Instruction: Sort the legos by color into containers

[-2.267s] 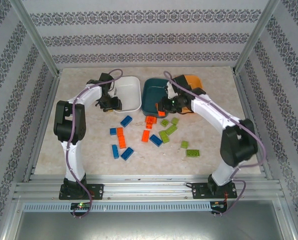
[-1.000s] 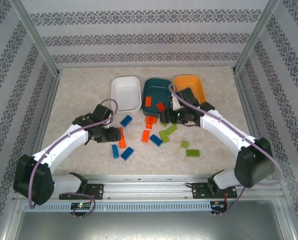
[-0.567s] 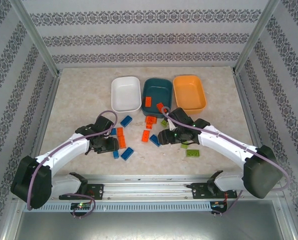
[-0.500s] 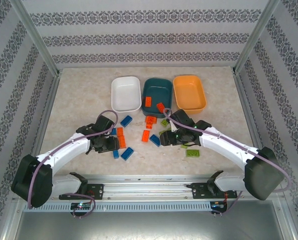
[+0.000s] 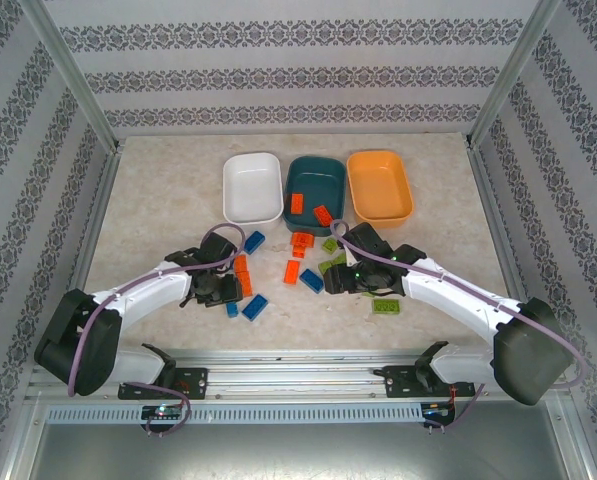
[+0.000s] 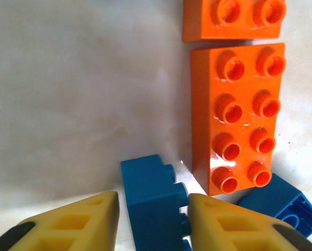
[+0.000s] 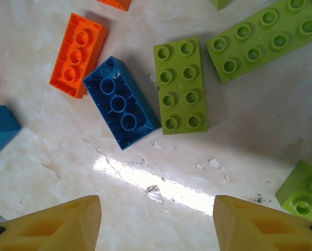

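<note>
The orange brick [image 6: 238, 117] is smooth plastic and very shiny, with small bright spots on its 8 studs. The blue brick [image 6: 156, 201] at its 7 o'clock is plastic too, but a bit duller. The table top [image 7: 161, 183] looks like pale stone. It is glossy, with tiny chipped marks. The white tray [image 5: 252, 187], teal tray [image 5: 315, 180] and light orange tray [image 5: 378, 185] at 12 o'clock look like smooth plastic. The rail [image 5: 298, 378] at 6 o'clock is ribbed grey metal.

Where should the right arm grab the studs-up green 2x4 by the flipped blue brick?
Likely top-down with right gripper, jaws on short ends of the green 2x4: it lies flat, blue brick crowds one long side, tilted green brick the other; both ends face bare table.
</note>
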`<state>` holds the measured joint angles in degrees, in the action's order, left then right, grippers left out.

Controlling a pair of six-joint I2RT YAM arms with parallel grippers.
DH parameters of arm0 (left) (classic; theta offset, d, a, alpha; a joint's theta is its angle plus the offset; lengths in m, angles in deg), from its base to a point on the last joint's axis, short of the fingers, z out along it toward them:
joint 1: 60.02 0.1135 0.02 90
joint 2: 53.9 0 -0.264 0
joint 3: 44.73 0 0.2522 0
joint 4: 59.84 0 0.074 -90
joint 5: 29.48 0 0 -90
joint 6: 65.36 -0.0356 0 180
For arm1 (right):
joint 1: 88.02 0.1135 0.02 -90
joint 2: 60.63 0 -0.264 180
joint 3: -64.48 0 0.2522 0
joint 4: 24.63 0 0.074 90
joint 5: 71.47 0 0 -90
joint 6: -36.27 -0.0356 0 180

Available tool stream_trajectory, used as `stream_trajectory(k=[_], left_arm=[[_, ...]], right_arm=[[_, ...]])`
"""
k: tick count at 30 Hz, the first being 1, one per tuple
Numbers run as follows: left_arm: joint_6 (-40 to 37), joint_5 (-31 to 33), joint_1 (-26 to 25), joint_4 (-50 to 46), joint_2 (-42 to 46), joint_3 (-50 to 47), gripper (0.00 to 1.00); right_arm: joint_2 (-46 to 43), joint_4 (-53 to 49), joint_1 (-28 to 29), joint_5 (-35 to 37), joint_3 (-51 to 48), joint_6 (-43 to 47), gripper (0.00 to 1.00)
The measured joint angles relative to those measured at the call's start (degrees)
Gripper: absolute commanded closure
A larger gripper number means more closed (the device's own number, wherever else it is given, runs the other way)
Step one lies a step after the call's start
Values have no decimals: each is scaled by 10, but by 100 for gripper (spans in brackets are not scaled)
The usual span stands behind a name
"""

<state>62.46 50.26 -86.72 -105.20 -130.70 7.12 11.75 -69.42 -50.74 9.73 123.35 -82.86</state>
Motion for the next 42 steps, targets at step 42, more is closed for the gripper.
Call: stream_trajectory(k=[42], left_arm=[[-93,-84,140,-41,-349,586,82]], right_arm=[[-13,23,31,10,-14,-71,33]])
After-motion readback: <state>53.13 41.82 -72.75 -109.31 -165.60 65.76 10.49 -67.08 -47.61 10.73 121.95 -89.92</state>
